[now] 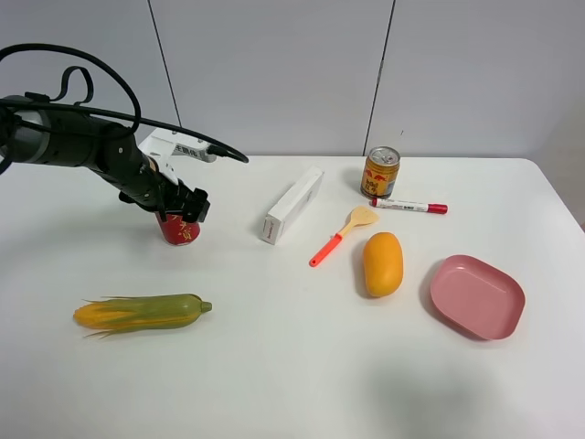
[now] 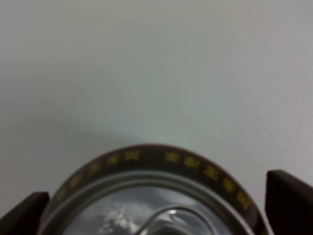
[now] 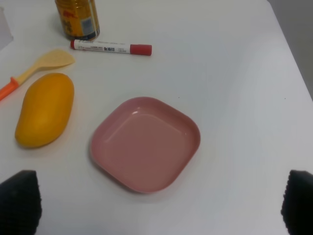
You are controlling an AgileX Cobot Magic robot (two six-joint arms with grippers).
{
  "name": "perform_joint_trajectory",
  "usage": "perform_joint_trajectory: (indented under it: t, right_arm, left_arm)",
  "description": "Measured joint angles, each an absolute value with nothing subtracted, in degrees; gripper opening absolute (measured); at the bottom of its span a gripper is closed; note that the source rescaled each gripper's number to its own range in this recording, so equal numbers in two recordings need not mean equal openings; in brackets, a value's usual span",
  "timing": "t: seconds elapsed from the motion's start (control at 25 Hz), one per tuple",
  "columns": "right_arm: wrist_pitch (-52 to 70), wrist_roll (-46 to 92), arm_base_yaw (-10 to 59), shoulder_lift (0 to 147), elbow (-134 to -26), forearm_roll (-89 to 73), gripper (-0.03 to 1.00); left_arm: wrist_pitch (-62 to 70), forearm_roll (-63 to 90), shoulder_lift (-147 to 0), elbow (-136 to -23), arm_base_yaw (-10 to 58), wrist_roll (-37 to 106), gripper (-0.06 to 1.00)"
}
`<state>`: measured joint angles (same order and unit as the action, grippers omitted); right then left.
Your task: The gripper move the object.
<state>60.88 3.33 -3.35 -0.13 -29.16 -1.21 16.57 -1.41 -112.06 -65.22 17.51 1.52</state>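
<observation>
The red can [image 1: 179,230] with gold lettering stands on the white table at the left, upright. My left gripper [image 1: 174,208] comes down on it from the left, jaws on either side of its upper part and pressed against it. In the left wrist view the can's silver top and pull tab [image 2: 156,215] fill the space between the two black fingertips [image 2: 24,215], which touch its rim. My right gripper [image 3: 159,200] is wide open and empty above the table near the pink dish; it is out of the exterior view.
A corn cob [image 1: 142,313] lies in front of the can. To the right are a white box [image 1: 292,205], an orange-handled spatula [image 1: 343,235], a mango [image 1: 382,263], a gold-orange can [image 1: 380,172], a red marker [image 1: 409,206] and a pink dish [image 1: 477,295].
</observation>
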Motion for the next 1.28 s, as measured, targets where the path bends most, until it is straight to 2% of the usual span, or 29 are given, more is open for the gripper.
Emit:
perform_joint_trajectory:
  t: [0.12,0.32,0.64,0.84,1.12,1.28]
  right_arm:
    - [60.9,3.3,-3.3,-0.1,-29.2,-1.2,1.00]
    - [60.9,3.3,-3.3,-0.1,-29.2,-1.2,1.00]
    - [60.9,3.3,-3.3,-0.1,-29.2,-1.2,1.00]
    - [60.9,3.3,-3.3,-0.1,-29.2,-1.2,1.00]
    - [60.9,3.3,-3.3,-0.1,-29.2,-1.2,1.00]
    - [60.9,3.3,-3.3,-0.1,-29.2,-1.2,1.00]
  left_arm:
    - [16.8,-1.4,-112.0,-65.2,17.5,0.9,0.97]
    - [18.9,-1.1,-108.2,-65.2,17.6,0.7,0.98]
    - [19.1,0.0,-93.1,-65.2,17.6,0.9,0.98]
    - [21.0,-1.0,-85.6,-65.3,11.8,1.3,0.98]
    - [32.7,-6.3,-76.2,-65.3,2.1,1.3,0.98]
    - [41.4,-6.5,-67.5,-65.3,0.7,1.3,0.98]
